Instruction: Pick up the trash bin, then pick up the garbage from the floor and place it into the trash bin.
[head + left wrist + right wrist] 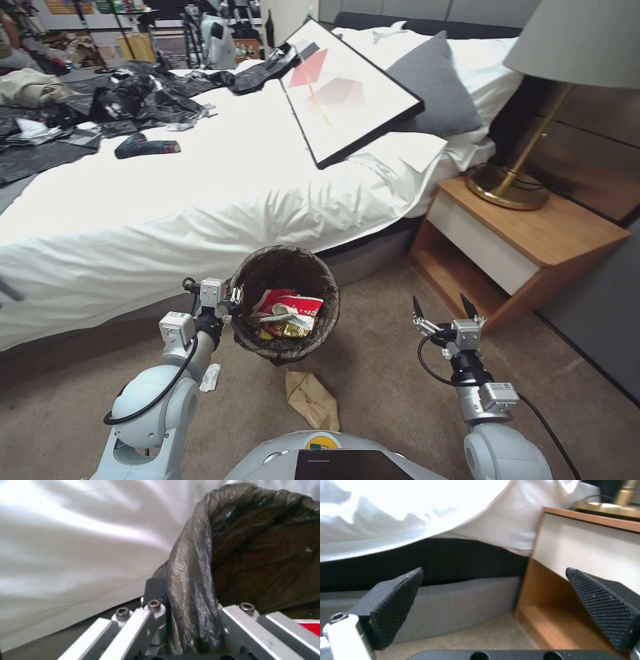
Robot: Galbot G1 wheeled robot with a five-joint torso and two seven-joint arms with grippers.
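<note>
The left gripper [233, 295] is holding the trash bin [287, 303] off the floor by its near-left rim, jaws pinched on the rim and the folded-over liner, in front of the bed [200, 200]. The right gripper [443, 309] is hanging over the carpet [387, 373] btwn bin and nightstand [533, 247], jaws spread wide w/ nothing in them. Red-and-white wrappers and a yellow wrapper [287, 313] are already lying in the bin; a crumpled brown paper bag [312, 399] and a small white scrap [211, 377] are lying on the floor just below it. Judging the step: right arm held still and open, yet to go for the paper bag. To do it well, probably keep the bin level and steady, come down on the bag's raised crumpled part rather than its flat edge, and keep clear of the bin's underside, since the bag is sitting almost under it. Head view is giving the layout: bin contents, floor litter, both arms. Left wrist view is showing the grip close up, the dark liner [200, 580] squeezed btwn the metal jaws, bed sheet behind. Right wrist view is showing the textured pads [400, 605] well apart, facing the bed base and nightstand's open shelf [550, 610], w/ no litter ahead, so it seems not yet aimed at the bag.
</note>
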